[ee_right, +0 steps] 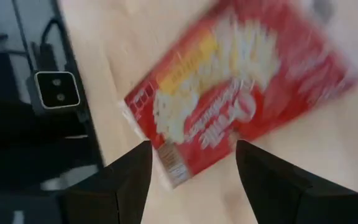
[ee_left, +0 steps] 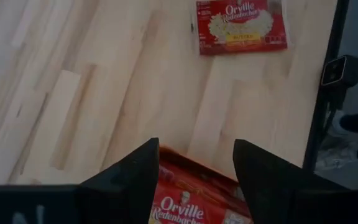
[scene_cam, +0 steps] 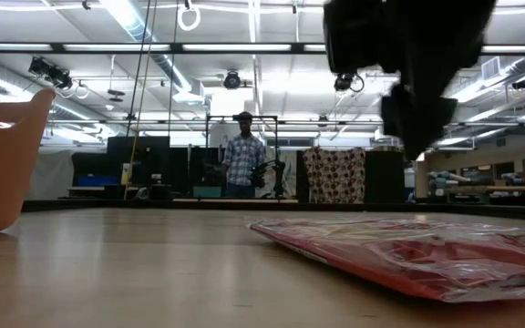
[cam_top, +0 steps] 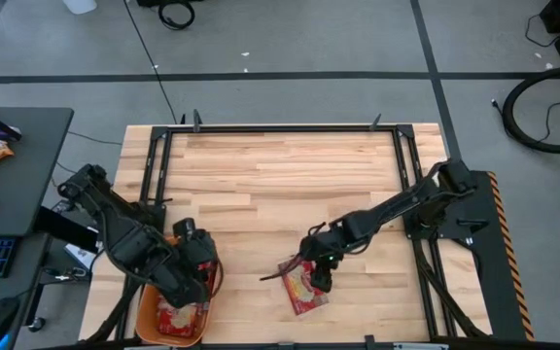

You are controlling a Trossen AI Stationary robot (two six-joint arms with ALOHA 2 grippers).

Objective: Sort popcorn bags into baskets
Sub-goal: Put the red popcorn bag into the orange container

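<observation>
Red popcorn bag (cam_top: 305, 288), cream-yellow popcorn picture, white lettering, lies flat on the table (cam_top: 280, 185) at 6 o'clock. Right gripper (cam_top: 320, 273) hovers above it, fingers apart, empty. Left gripper (cam_top: 194, 284), jaws parted, over orange basket (cam_top: 146, 309) at 7 o'clock, which contains another bag (cam_top: 177, 317).

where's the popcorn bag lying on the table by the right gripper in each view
high view: popcorn bag near the front edge, under the right gripper.
low view: flat at lower right.
left wrist view: far off, at top.
right wrist view: centre.
Shared landmark: wooden table.
</observation>
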